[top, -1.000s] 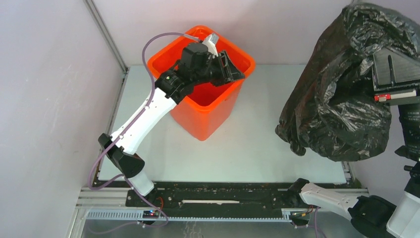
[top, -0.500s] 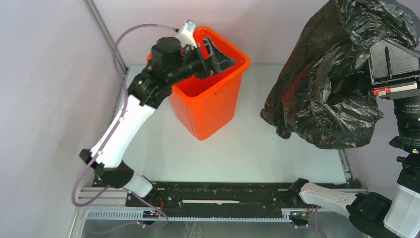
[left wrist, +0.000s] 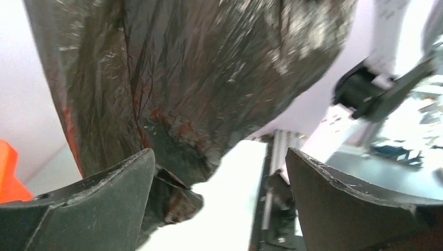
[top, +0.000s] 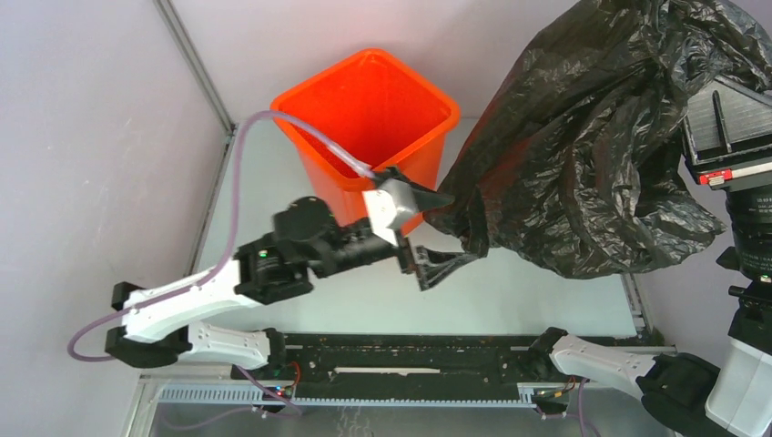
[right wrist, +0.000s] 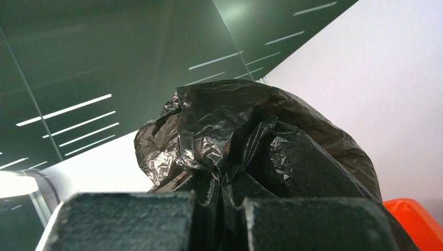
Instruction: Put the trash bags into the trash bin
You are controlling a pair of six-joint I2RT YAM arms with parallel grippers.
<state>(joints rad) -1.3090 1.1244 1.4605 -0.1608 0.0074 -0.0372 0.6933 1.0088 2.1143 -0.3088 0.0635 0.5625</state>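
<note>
The orange trash bin (top: 364, 109) stands upright at the back left of the table, its mouth open. The large black trash bag (top: 592, 155) hangs at the right, bunched in my shut right gripper (top: 705, 127). In the right wrist view the fingers (right wrist: 130, 219) pinch a fold of the bag (right wrist: 261, 141). My left gripper (top: 444, 232) is open in front of the bin, at the bag's lower left tip. In the left wrist view the bag (left wrist: 198, 78) fills the top, and its tip lies by the left finger (left wrist: 104, 198) of the open gripper (left wrist: 219, 198).
The white table (top: 510, 291) lies under the bag. A metal rail (top: 410, 350) runs along its near edge. Grey walls stand at the left and back. A sliver of the bin shows in the left wrist view (left wrist: 8, 172) and in the right wrist view (right wrist: 412, 214).
My left gripper has come out of the bin and swung up and toward the table's near edge, to the bag's lower tip. The right gripper has hardly moved.
</note>
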